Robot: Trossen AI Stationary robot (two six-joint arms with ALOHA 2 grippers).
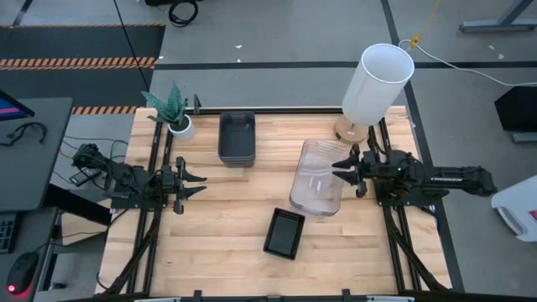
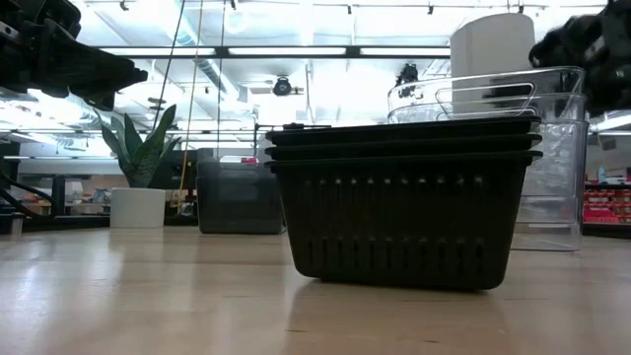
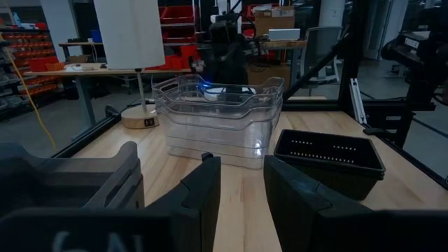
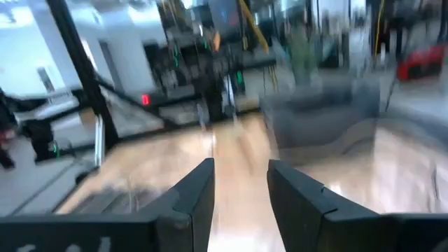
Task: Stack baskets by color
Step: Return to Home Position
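A nested stack of clear baskets (image 1: 317, 176) (image 3: 217, 119) stands on the table right of centre. The smoky dark grey baskets (image 1: 237, 138) (image 2: 237, 197) stand nested at the far middle. The black perforated baskets (image 1: 284, 232) (image 2: 404, 197) rest nested near the front edge. My right gripper (image 1: 344, 171) (image 4: 241, 203) hovers level at the clear stack's right rim, open, with nothing between its fingers. My left gripper (image 1: 198, 180) (image 3: 241, 199) waits at the table's left, open and level, pointing toward the clear stack.
A tall white cylinder (image 1: 377, 84) on a round wooden foot stands at the far right. A small potted plant (image 1: 174, 113) stands at the far left. Black rails (image 1: 394, 226) run along both sides of the table. Bare wood lies between the stacks.
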